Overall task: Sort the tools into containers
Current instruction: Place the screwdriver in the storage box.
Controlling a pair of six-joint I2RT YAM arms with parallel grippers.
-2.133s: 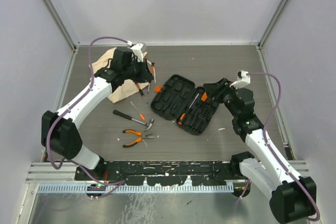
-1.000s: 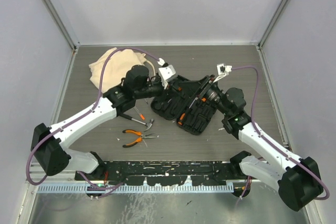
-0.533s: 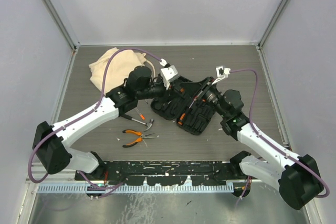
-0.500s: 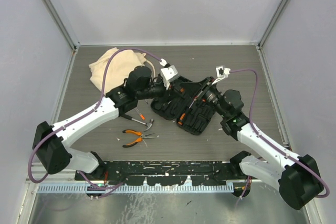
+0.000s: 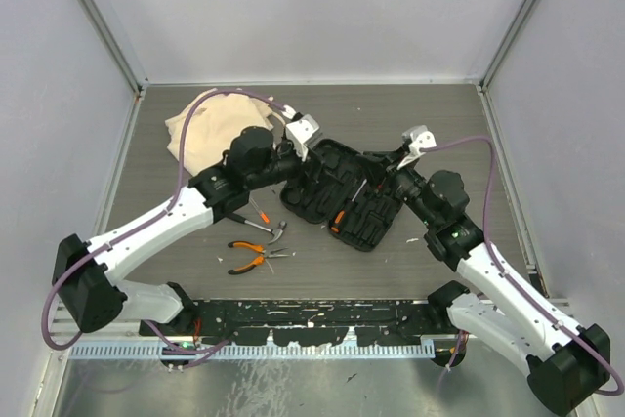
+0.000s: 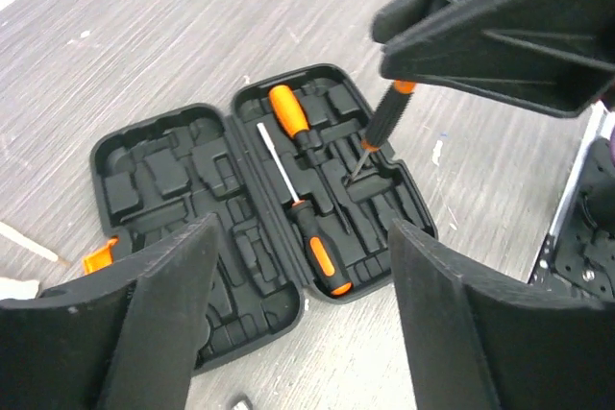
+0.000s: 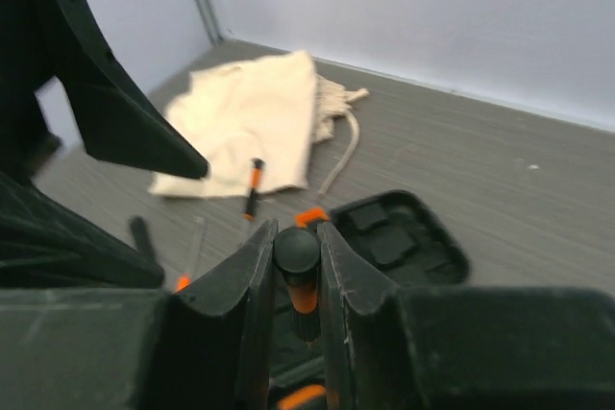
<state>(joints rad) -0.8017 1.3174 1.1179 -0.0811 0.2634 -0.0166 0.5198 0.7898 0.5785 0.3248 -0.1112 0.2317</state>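
Your right gripper (image 7: 296, 237) pinches an orange-and-black-handled screwdriver (image 7: 303, 297) above the black rectangular plastic tool case (image 6: 163, 180). Your left gripper (image 6: 303, 237) gapes, empty.

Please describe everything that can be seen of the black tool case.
The black tool case looks like hard plastic and lies open and flat on the grey table, its two hinged halves showing moulded recesses. The left half looks empty, with an orange latch at its outer edge. The right half holds two screwdrivers. The right end effector holds a third screwdriver over it.
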